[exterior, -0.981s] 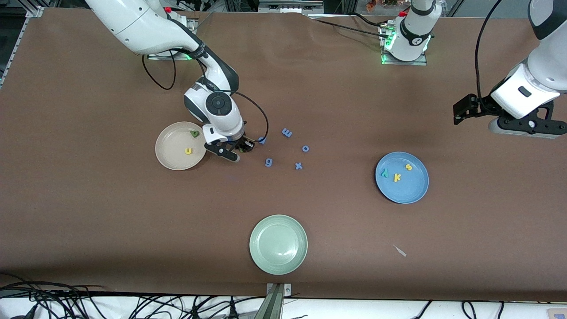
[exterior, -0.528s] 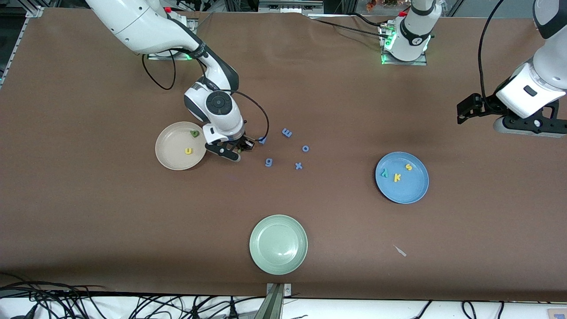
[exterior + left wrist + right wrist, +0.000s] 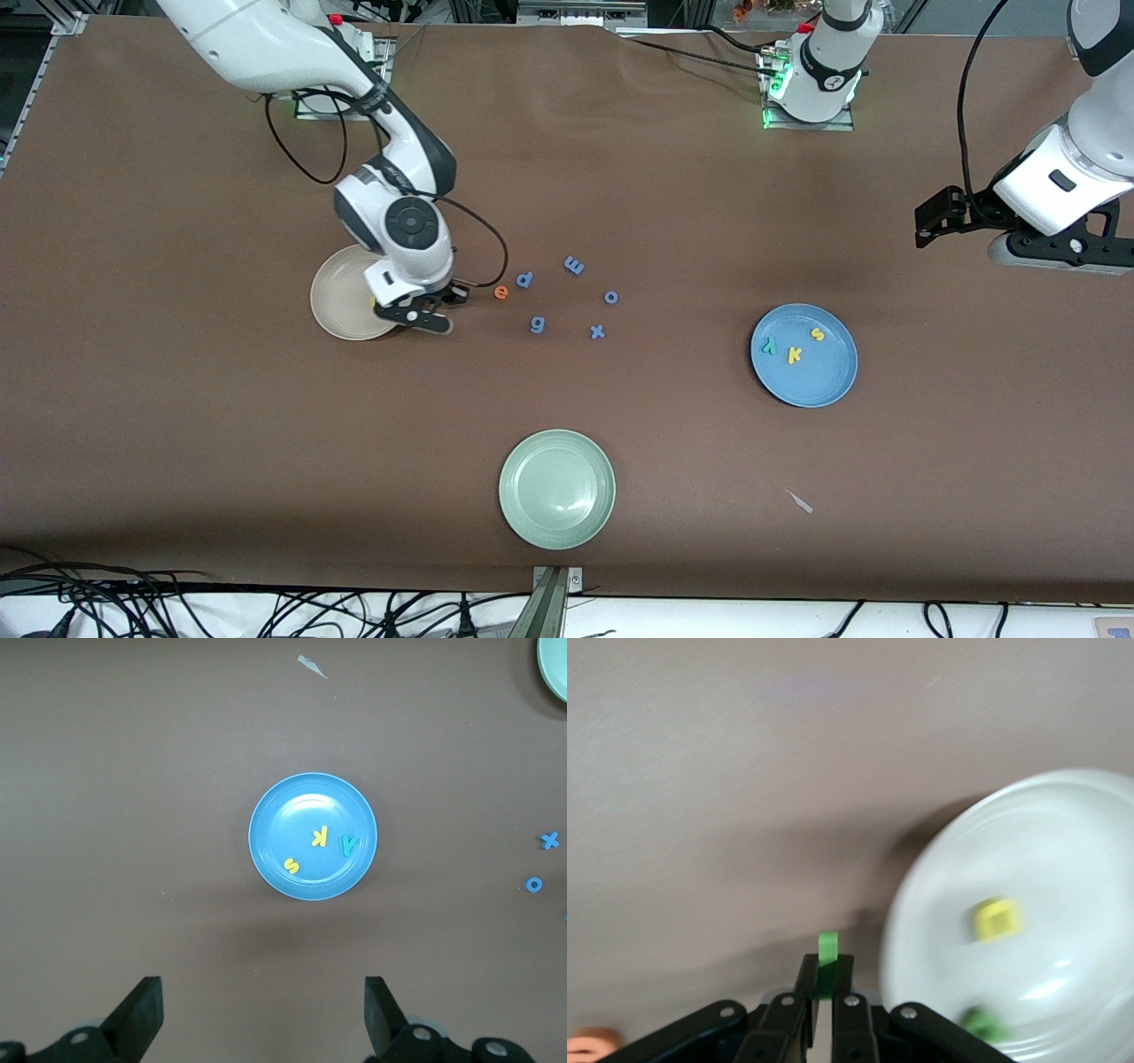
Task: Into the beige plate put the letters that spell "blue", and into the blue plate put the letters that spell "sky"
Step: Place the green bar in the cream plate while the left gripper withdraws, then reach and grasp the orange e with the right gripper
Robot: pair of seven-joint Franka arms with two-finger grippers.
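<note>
Brown table cloth spreads under everything, with three plates and a scatter of foam letters on it. Since a second ago the right gripper (image 3: 440, 306) has clamped the light green l (image 3: 827, 950) between its fingertips, risen off the cloth near the blue p (image 3: 524, 280) and swung toward the beige plate (image 3: 335, 306); it now hangs over the plate's edge on the side toward the loose letters. That move has uncovered the orange e (image 3: 501, 291), lying just beside the p. In the right wrist view the yellow u (image 3: 998, 920) and dark green b (image 3: 982, 1021) sit in the beige plate, so I judge "blue" half done, the l about to be dropped in and the e left to fetch. The blue plate (image 3: 833, 385) already carries s (image 3: 818, 334), k (image 3: 795, 354) and y (image 3: 771, 346), so "sky" looks finished.

Blue letters m (image 3: 574, 264), o (image 3: 610, 297), g (image 3: 537, 324) and x (image 3: 598, 332) stay where they were. A pale green plate (image 3: 556, 488) lies nearest the camera.

The right arm reaches down from its base with the wrist bent over the plate edge. The left gripper (image 3: 262, 1014) waits high near its end of the table, fingers spread wide and holding nothing, looking down on the blue plate
</note>
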